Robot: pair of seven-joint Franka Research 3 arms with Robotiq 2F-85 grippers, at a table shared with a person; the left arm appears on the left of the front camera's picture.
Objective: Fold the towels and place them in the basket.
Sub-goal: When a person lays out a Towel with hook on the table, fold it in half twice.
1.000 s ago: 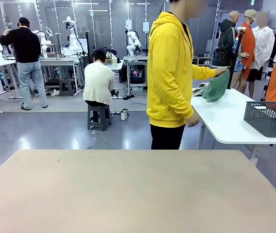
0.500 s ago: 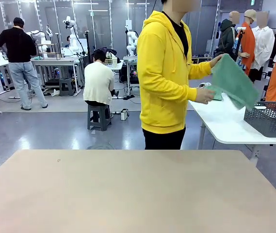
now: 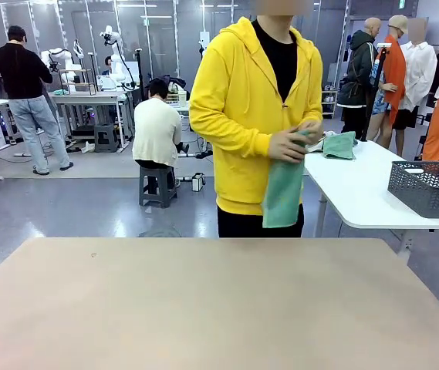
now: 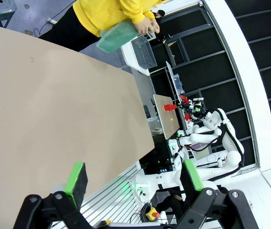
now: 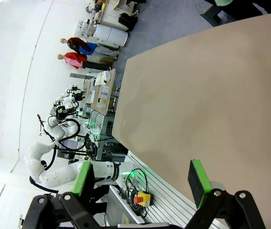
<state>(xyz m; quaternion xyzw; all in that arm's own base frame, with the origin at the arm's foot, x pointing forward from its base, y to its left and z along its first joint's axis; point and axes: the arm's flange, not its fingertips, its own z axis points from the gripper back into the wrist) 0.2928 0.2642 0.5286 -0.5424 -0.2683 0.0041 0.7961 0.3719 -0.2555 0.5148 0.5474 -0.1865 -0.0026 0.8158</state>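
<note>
Left fingers (image 4: 75,177) and right fingers (image 5: 198,180) stand wide, gripping nothing, over the tan tabletop (image 3: 204,308). I judge folding hasn't begun: the person (image 3: 250,100) at upper centre, beside the white side table (image 3: 358,193) at right that carries the basket (image 3: 427,189), holds the mint green towel (image 3: 285,189) hanging. Next I need a towel laid flat within my reach; nothing stands in the way.

Black fingers (image 4: 54,210), green pads (image 4: 75,177), person's yellow hoodie (image 3: 234,108), black trousers (image 3: 238,223)

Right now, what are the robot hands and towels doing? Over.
Left gripper open, right gripper open, both over tan table. Green towel in person's hands, far side. Basket on white side table. Nothing blocking.
</note>
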